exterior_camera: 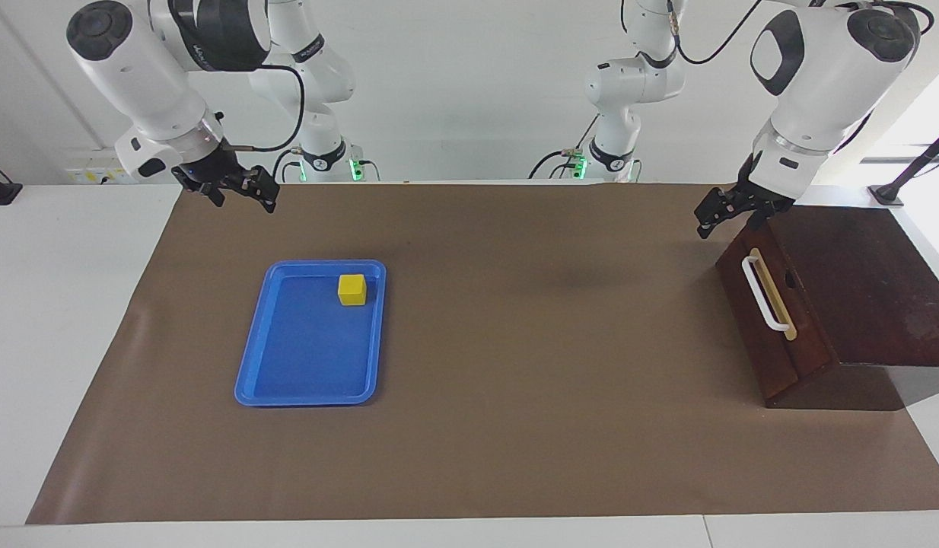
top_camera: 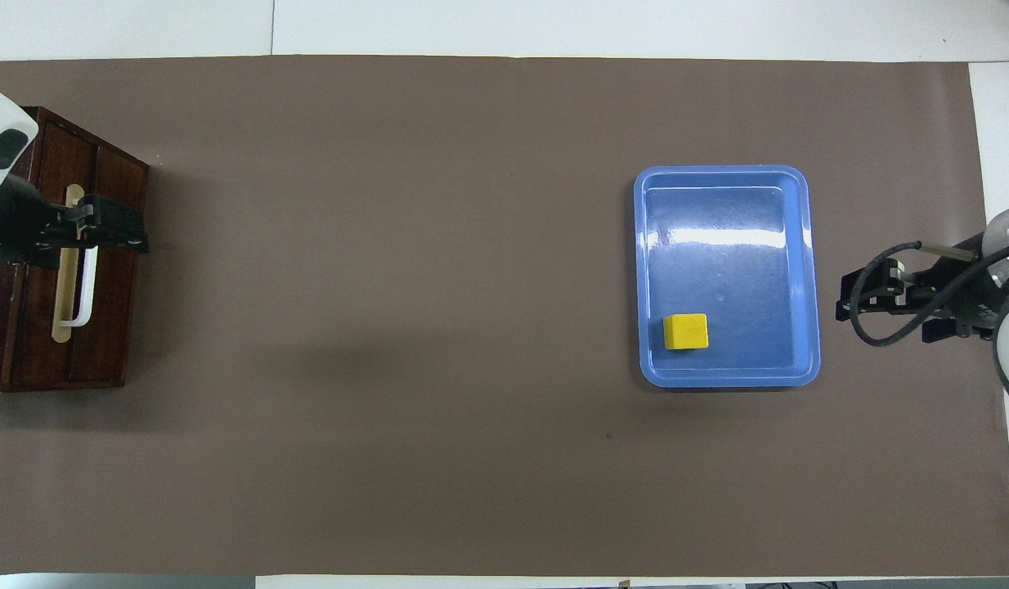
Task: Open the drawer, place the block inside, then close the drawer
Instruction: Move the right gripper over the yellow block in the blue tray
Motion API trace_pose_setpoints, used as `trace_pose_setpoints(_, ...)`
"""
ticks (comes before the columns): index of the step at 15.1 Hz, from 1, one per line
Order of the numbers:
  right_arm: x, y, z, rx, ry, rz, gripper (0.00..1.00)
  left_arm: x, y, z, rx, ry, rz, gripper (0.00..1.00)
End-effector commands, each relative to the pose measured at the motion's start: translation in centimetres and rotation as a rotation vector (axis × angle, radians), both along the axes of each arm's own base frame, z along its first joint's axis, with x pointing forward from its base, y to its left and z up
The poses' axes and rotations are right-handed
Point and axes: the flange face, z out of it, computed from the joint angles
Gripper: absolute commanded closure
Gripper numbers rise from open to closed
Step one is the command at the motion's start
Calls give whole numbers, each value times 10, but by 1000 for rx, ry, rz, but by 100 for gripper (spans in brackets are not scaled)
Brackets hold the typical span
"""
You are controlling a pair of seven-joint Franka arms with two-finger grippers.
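From the facing view, the block (exterior_camera: 352,289) sits in the blue tray (exterior_camera: 287,380), in its corner nearest the robots, while the drawer (exterior_camera: 770,312) is shut in its dark box (exterior_camera: 857,281), its white handle (exterior_camera: 762,293) running away from the robots. The left gripper (exterior_camera: 714,217) hangs over the drawer's front and the right gripper (exterior_camera: 237,190) over bare mat beside the tray, both empty, with the fingers fully open. From overhead, the left gripper (top_camera: 104,225) covers part of the handle (top_camera: 86,294), and the box (top_camera: 6,343) is cut off at the frame edge.

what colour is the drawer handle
White, on a tan strip; the drawer handle shows best in the facing view.

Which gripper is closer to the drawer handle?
The left gripper, raised by the drawer's white handle; the right gripper hangs at the tray's end.
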Motion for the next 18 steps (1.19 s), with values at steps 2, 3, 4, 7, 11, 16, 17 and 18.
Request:
trace_pose_setpoints(2, -10, 12, -46, 62, 63, -317, 0, -4, 2, 4, -8, 0, 7, 0)
trace_pose_setpoints(3, -8, 14, -64, 91, 93, -419, 0, -4, 2, 4, -8, 2, 7, 0)
trace_pose_setpoints(4, -5, 13, -82, 113, 117, -509, 0, -4, 2, 4, -8, 0, 6, 0)
trace_pose_setpoints(7, -5, 18, -126, 197, 185, -770, 0, -4, 2, 4, -8, 0, 7, 0)
trace_pose_setpoints(11, 4, 16, -169, 305, 260, -997, 0, -4, 2, 4, -8, 0, 7, 0)
trace_pose_setpoints(16, 12, 6, -225, 331, 406, -1123, 0, -2, -1, 5, -7, -15, 1, 0)
trace_pose_setpoints(17, 16, 5, -233, 327, 421, -1125, 0, -2, 2, 7, -7, -18, 9, 0)
trace_pose_setpoints(18, 22, 4, -236, 328, 428, -1122, 0, -7, 7, 13, -5, -17, 15, 0)
